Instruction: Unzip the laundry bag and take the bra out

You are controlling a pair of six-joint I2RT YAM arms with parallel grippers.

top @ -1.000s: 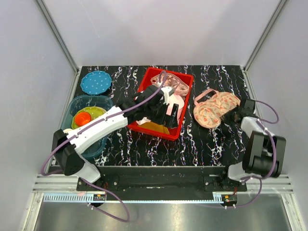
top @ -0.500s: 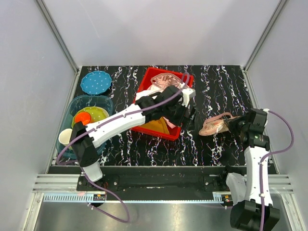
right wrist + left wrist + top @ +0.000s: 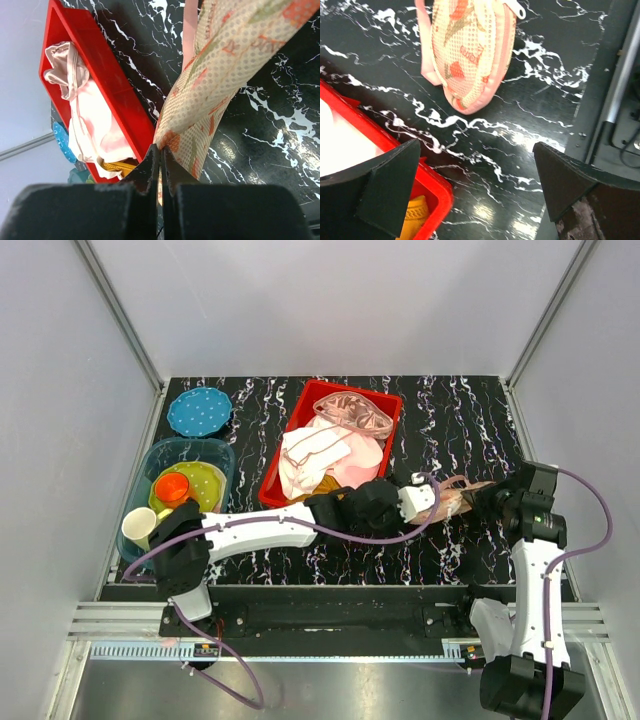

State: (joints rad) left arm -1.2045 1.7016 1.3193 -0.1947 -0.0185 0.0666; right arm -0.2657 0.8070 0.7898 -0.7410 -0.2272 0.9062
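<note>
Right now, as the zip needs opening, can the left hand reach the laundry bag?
Probably yes: the left hand is open, and only bare table lies between it and the laundry bag, which the right hand grips.

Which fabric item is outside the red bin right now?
The flower-print laundry bag, pinched by the right gripper beside the red bin. The white garment, pale-pink garment and glossy pink patterned item all lie inside it.
</note>
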